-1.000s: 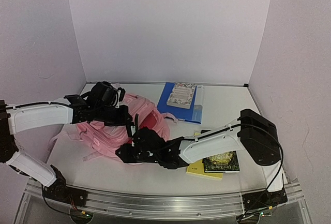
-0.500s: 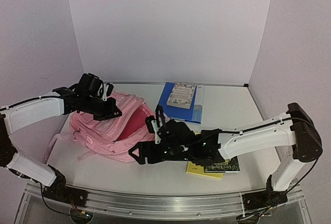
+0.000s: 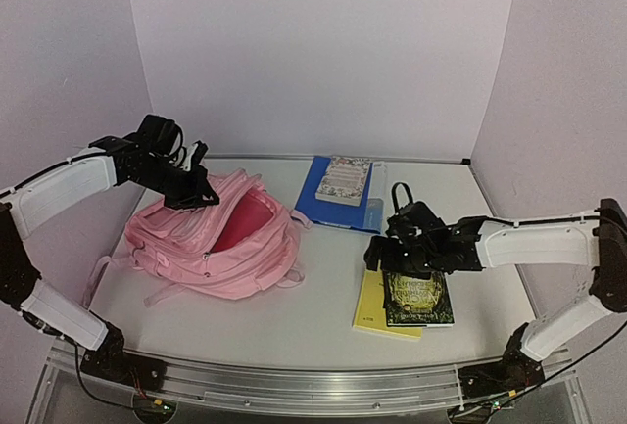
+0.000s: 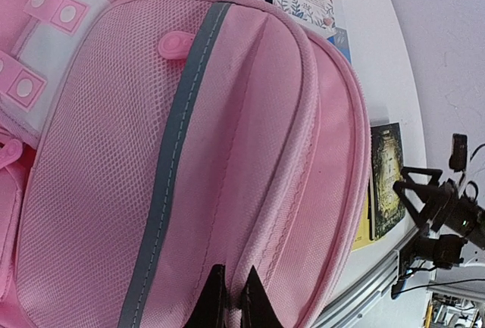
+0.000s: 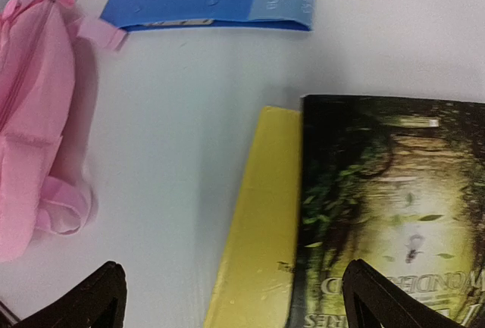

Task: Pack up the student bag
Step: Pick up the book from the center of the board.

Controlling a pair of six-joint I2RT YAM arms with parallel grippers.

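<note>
The student bag [image 4: 227,154] is soft pink cloth — partly mesh; the dark green book [image 5: 386,207] looks glossy, the yellow book [image 5: 258,237] matt.

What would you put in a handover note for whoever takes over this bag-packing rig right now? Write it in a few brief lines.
Left gripper: shut on the top rim of the soft pink fabric backpack, holding its main pocket open.
Right gripper: open and empty, hovering over the dark green paperback book, which lies on a thin yellow book.
Far side of table: flat blue folder with a floral-cover book on top.
Done: bag opened.
Left: both books and the folder pair lie outside; nothing seen inside the bag.
</note>
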